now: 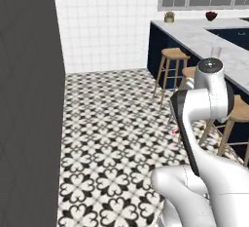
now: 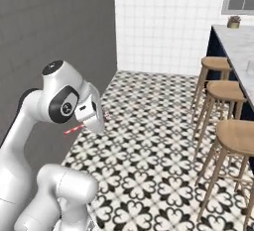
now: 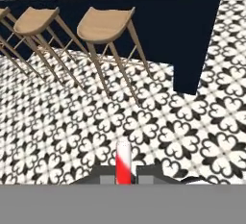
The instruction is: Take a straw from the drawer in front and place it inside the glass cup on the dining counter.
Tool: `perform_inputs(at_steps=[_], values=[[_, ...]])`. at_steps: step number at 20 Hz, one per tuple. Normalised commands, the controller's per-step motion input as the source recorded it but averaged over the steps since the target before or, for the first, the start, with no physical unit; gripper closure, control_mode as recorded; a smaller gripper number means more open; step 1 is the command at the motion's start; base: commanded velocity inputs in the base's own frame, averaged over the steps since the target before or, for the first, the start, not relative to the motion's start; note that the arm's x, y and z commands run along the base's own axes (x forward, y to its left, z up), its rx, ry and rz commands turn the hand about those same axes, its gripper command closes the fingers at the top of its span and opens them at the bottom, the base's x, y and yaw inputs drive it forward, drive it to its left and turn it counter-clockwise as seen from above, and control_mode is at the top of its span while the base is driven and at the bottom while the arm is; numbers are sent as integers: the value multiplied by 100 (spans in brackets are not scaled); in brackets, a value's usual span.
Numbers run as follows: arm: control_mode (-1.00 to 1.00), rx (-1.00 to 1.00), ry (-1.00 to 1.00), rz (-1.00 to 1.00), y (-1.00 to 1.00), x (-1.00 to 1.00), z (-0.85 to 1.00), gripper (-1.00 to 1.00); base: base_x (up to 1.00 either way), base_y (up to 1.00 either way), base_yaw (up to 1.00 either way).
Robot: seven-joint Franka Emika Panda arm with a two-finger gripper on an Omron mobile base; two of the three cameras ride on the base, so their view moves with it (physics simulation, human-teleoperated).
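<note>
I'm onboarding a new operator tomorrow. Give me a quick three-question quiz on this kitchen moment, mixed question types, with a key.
1. True or false: the hand is shut on the straw.
2. Multiple choice: the glass cup stands on
A) a stool
B) the dining counter
C) the floor
3. Short answer: in the hand view, what stands on the patterned floor in front of the counter's navy base?

Key:
1. True. The striped straw sticks out between the closed fingers.
2. B.
3. Wooden stools.
</note>
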Motion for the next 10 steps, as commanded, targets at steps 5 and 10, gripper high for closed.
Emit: perform_inputs(at_steps=[5, 10], values=[[100, 0, 0, 0, 0, 0, 0, 100, 100, 67, -39], [100, 0, 0, 0, 0, 0, 0, 100, 100, 53, -38]])
